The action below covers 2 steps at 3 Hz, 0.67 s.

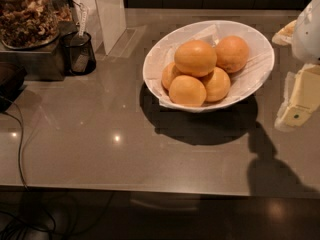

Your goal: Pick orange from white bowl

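The white bowl point(256, 70), lined with white paper, stands on the grey-brown counter right of centre. It holds five yellow-orange fruits. The orange point(195, 58), the largest, lies on top of the pile in the middle. Smaller oranges lie beside and under it: one at the back right point(231, 53), two at the front point(187, 90) point(216, 84), and one half hidden at the left point(168, 75). My gripper point(296, 115), cream and white, hangs at the right edge of the view, to the right of the bowl and apart from it. It holds nothing that I can see.
A small black mesh cup point(79, 53) stands at the back left, next to a glass jar of brown snacks point(27, 14) on a metal base. A white upright panel point(109, 14) stands behind. A black cable point(20, 149) runs down the left. The counter's front edge point(150, 188) runs across the bottom.
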Each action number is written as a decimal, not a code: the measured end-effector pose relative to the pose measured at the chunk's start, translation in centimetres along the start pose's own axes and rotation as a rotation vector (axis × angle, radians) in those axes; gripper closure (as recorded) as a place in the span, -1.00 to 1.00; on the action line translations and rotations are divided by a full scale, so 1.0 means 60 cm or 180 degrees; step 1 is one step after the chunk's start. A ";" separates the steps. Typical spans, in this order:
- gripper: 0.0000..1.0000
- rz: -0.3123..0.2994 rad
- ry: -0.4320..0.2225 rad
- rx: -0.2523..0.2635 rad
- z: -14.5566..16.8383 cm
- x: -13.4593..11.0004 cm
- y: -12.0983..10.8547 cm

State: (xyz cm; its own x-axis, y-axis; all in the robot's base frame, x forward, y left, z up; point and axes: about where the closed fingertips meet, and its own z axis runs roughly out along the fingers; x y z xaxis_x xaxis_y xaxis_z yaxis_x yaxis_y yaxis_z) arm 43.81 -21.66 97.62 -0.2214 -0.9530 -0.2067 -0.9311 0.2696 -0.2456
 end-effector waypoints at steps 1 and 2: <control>-1.00 -0.0013 -0.0019 0.0034 -0.003 -0.003 -0.001; -1.00 -0.0109 -0.0159 0.0109 -0.011 -0.037 -0.023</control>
State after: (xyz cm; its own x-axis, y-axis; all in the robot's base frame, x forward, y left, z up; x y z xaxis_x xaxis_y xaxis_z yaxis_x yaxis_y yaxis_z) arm 45.40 -20.04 99.05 -0.1740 -0.9539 -0.2445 -0.9273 0.2423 -0.2853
